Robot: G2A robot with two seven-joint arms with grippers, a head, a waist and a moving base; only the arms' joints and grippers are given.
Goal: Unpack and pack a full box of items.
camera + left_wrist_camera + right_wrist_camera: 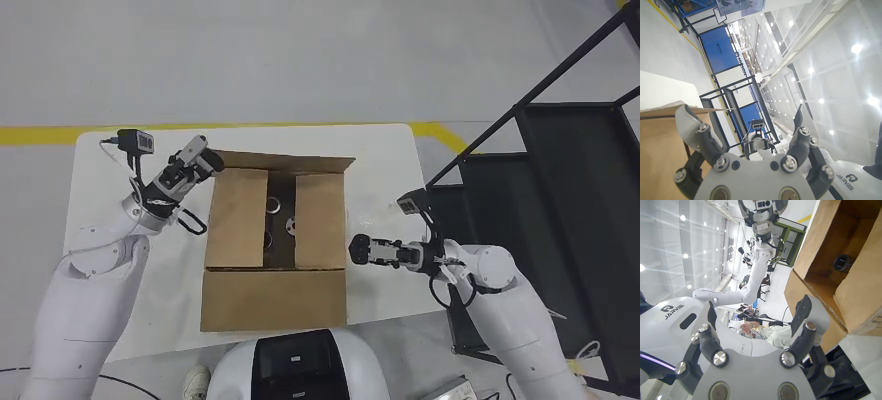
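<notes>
The cardboard box [272,295] sits in the middle of the white table [380,160]. Its two side flaps [236,215] are folded inward over the top and leave a narrow gap between them. The near flap is laid out flat towards the robot and the far flap stands up. Through the gap, dark round items [272,208] show inside the box. In the right wrist view one of them is a dark cylinder [842,262] lying deep in the box [859,306].

The left gripper [203,158] is at the box's far left corner, above the table. Its fingers are spread wide and hold nothing. In the left wrist view the left gripper [742,109] has one finger [684,121] right at the raised cardboard edge of the box [659,142]; I cannot tell whether they touch.

The right gripper [356,248] is just beside the box's right wall, close to the near corner. The right gripper [758,303] is also spread and empty, with one finger [804,308] close to the box's corner edge.

A black metal rack [540,190] stands to the right of the box, off the table and behind the right arm. A yellow floor line [60,133] runs beyond the box's far side.
</notes>
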